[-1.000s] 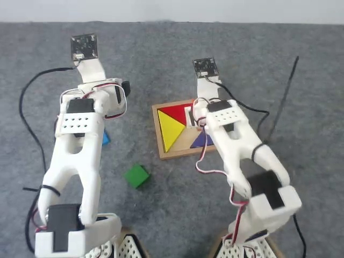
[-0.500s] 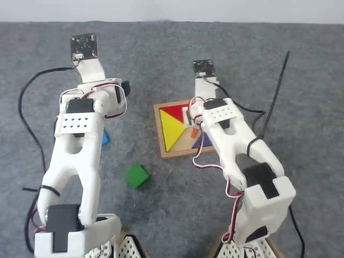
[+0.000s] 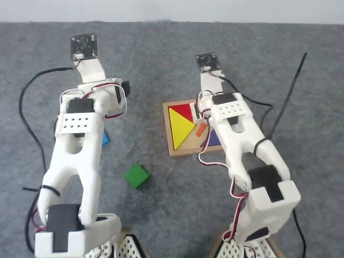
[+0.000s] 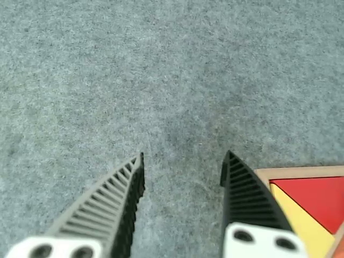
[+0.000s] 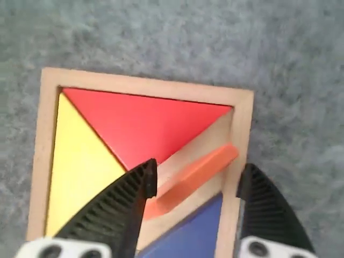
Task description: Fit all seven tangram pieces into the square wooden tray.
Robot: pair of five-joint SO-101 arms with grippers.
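Observation:
The square wooden tray (image 3: 178,151) (image 5: 242,129) holds a yellow triangle (image 3: 180,127) (image 5: 75,161), a red triangle (image 3: 183,110) (image 5: 145,121) and a blue piece (image 3: 213,138) (image 5: 188,231). An orange piece (image 3: 201,129) (image 5: 188,174) lies slanted between the red and the blue, one end by the rim. My right gripper (image 5: 199,167) hangs open over it, a finger on each side. My left gripper (image 4: 184,156) is open over bare carpet, with a tray corner (image 4: 269,173) beside it. A green block (image 3: 136,176) and a light blue piece (image 3: 105,138) lie on the carpet.
Grey carpet covers the table. The left arm (image 3: 80,126) stands over the light blue piece and hides part of it. The right arm (image 3: 231,115) covers the tray's right side. A black rod (image 3: 287,91) slants at the right. Cables trail off both arms.
The tray has slid to the right together with the right arm. The orange piece has come into sight inside the tray. The left arm has kept still.

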